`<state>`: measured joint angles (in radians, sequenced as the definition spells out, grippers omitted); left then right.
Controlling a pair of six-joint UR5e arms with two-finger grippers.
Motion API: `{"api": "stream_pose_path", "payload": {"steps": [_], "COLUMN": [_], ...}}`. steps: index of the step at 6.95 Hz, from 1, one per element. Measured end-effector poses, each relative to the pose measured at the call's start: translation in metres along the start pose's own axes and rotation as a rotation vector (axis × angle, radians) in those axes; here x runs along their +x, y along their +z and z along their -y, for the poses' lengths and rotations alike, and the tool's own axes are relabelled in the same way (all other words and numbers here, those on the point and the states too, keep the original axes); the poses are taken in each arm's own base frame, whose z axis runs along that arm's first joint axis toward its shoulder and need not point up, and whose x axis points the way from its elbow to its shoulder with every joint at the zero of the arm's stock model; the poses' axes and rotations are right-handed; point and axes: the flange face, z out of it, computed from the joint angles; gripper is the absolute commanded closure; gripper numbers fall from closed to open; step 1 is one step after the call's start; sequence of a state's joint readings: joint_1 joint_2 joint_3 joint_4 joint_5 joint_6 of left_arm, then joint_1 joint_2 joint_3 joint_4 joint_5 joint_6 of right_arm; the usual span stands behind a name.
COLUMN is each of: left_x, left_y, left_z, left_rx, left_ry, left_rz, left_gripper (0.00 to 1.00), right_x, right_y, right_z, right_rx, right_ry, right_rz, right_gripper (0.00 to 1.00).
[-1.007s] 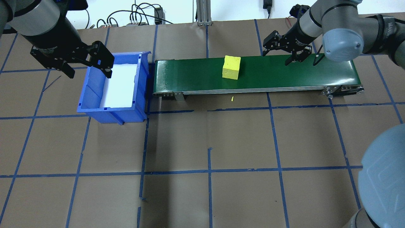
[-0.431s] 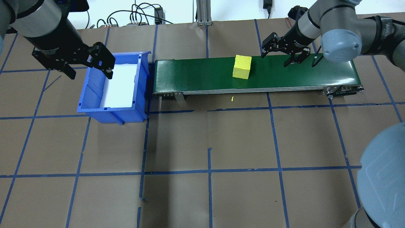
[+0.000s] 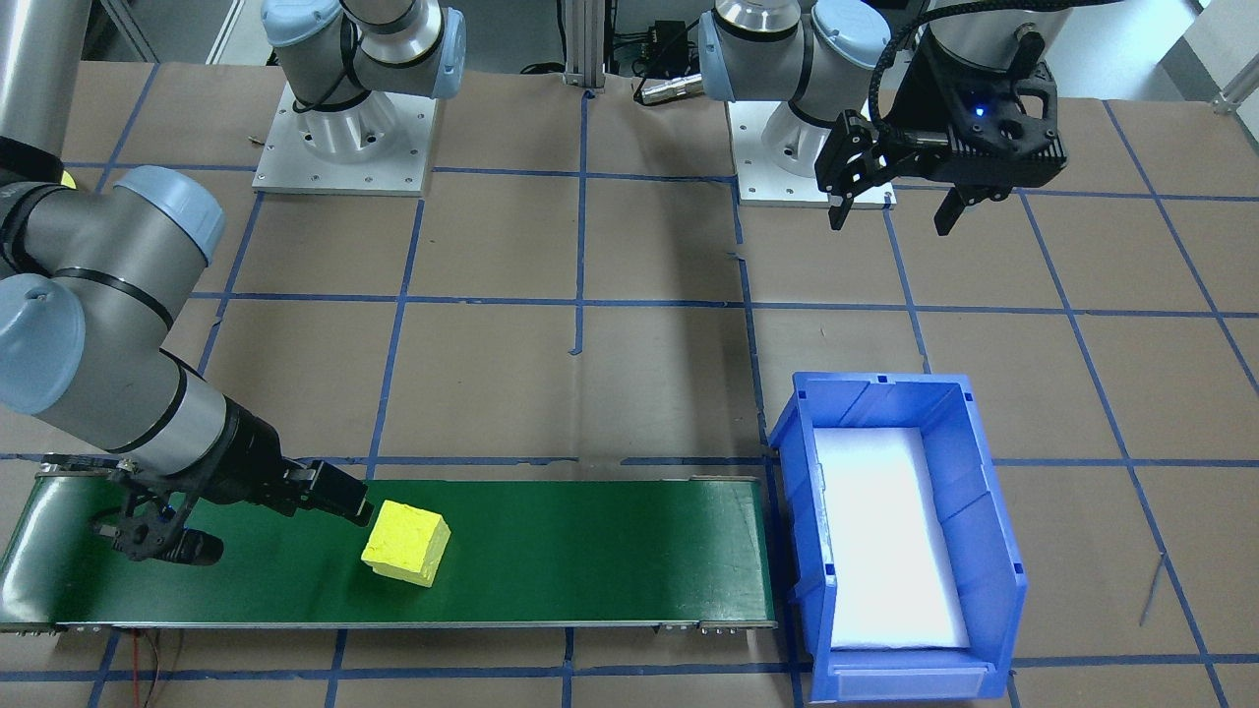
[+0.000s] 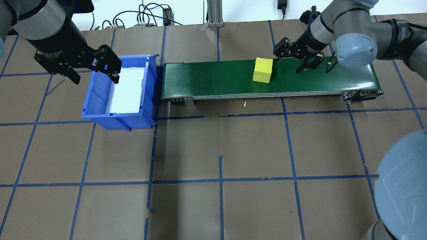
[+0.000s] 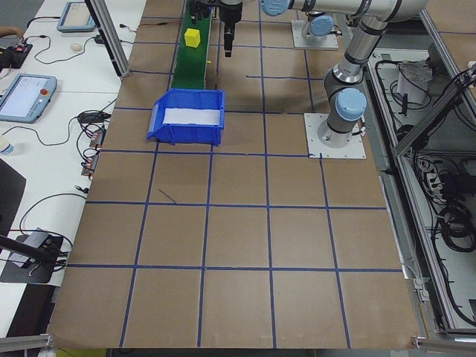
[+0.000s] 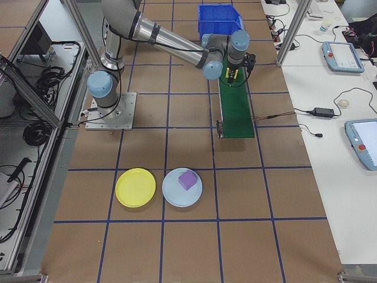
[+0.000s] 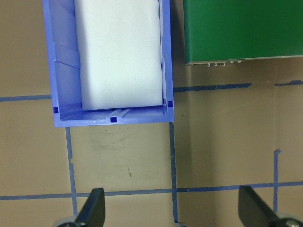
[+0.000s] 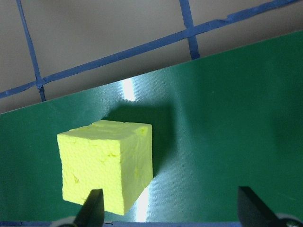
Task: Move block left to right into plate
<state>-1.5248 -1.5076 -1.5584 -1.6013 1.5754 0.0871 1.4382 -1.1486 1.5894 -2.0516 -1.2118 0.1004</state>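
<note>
A yellow foam block [image 4: 262, 70] [image 3: 405, 542] rests on the green conveyor belt [image 4: 217, 76], near its middle in the overhead view. My right gripper [image 4: 287, 65] [image 3: 275, 531] hangs open low over the belt, just right of the block, with one fingertip close to the block's upper corner. In the right wrist view the block [image 8: 106, 172] sits by the left finger. My left gripper [image 4: 95, 78] [image 7: 173, 213] is open and empty high over the bare table, clear of the blue bin. A yellow plate [image 6: 135, 187] and a light blue plate [image 6: 174, 197] lie far off on the table.
A blue bin [image 4: 116, 121] lined with white foam stands at the belt's left end. A purple block [image 6: 187, 179] sits on the light blue plate. Cables and an aluminium post lie beyond the belt. A small yellow crumb [image 4: 244, 104] lies in front of the belt.
The yellow block has travelled right along the belt, ending beside the right gripper. The right gripper edged slightly left and down. The left gripper barely moved.
</note>
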Motion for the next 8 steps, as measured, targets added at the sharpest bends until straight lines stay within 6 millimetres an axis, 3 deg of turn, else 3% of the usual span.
{"api": "stream_pose_path", "payload": {"steps": [6,7,8], "left_x": [-0.001,-0.001,-0.001], "left_y": [-0.001,-0.001,-0.002], "left_z": [0.001,0.001,0.001], "left_rx": [0.010,0.010,0.010], "left_ry": [0.003,0.003,0.003], "left_rz": [-0.001,0.000,0.000], "left_gripper": [0.00,0.00,0.00], "right_x": [0.005,0.007,0.013], "right_y": [0.018,0.023,0.029], "right_z": [0.015,0.017,0.019], "right_rx": [-0.016,-0.020,-0.024], "right_ry": [-0.047,-0.067,-0.109], "right_rz": [-0.004,-0.012,-0.040], "right_gripper": [0.00,0.08,0.57]}}
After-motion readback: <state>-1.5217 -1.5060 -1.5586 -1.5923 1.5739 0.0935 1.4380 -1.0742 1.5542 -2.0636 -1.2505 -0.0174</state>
